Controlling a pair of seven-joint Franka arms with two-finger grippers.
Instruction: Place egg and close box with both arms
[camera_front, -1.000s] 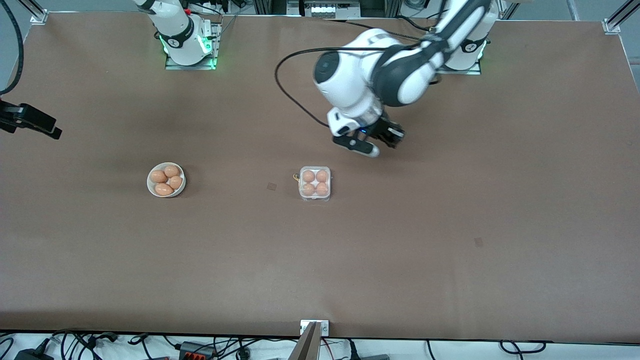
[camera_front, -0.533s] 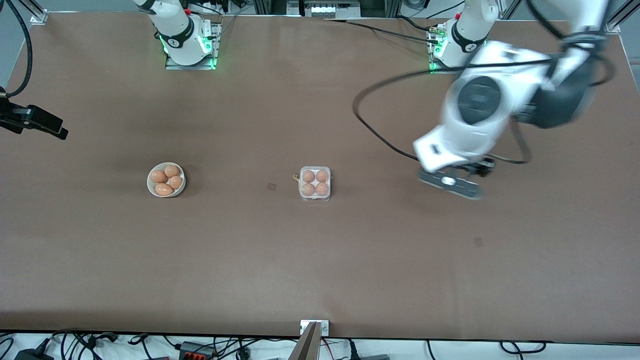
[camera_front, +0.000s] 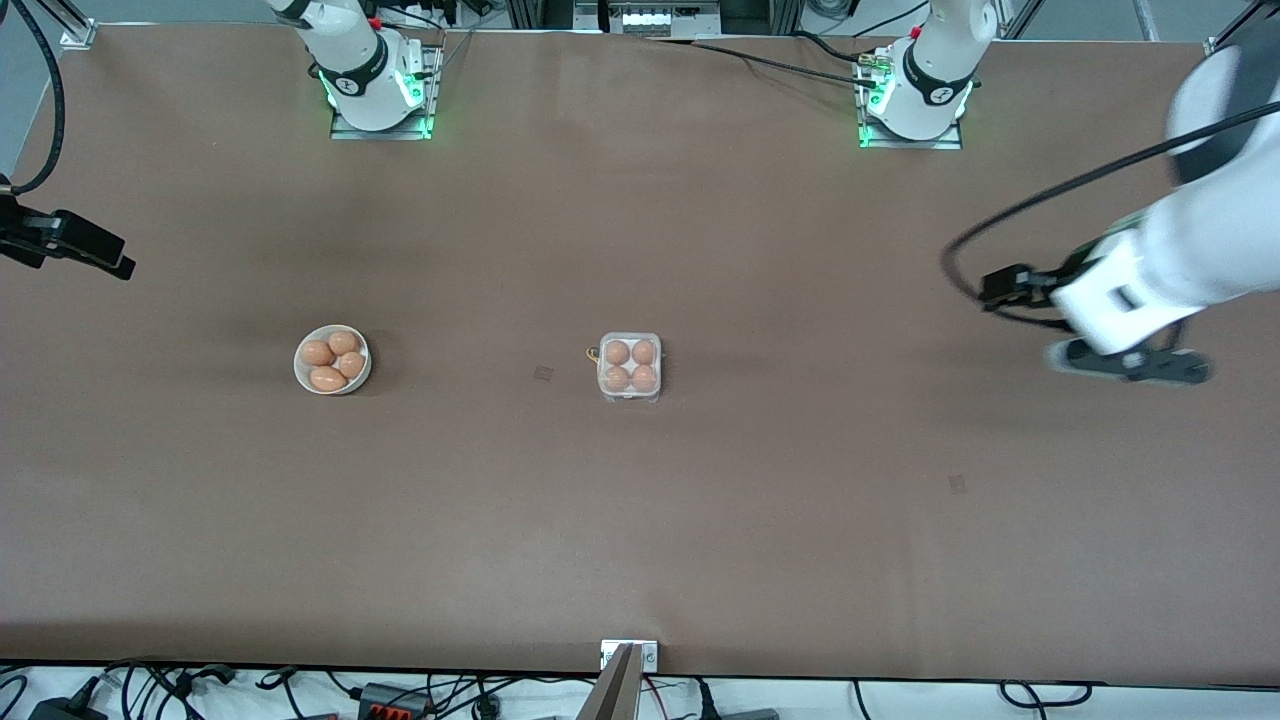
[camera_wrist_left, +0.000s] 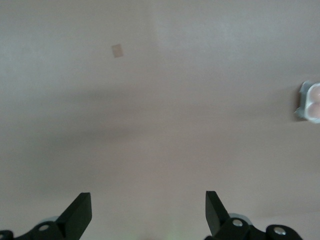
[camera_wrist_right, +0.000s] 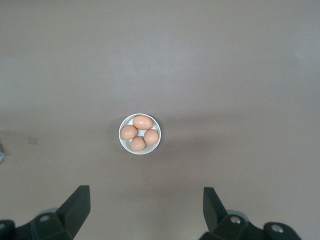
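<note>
The box (camera_front: 630, 367) sits mid-table with four orange-brown eggs in its cells, and its clear lid appears down over them. One corner of the box (camera_wrist_left: 310, 101) shows at the edge of the left wrist view. My left gripper (camera_front: 1135, 362) hangs high over the left arm's end of the table, well away from the box. It is open (camera_wrist_left: 147, 212) and holds nothing. My right gripper (camera_front: 75, 245) waits over the right arm's end of the table, open (camera_wrist_right: 145, 207) and empty, looking down on a bowl of eggs.
A round white bowl (camera_front: 300, 372) with several more eggs (camera_wrist_right: 142, 122) stands toward the right arm's end, level with the box. A black cable (camera_front: 960, 250) loops off the left arm. Small dark patches (camera_front: 957, 484) mark the brown table.
The left arm has swung from just beside the box out to its own end of the table. The box, bowl and right gripper stayed put.
</note>
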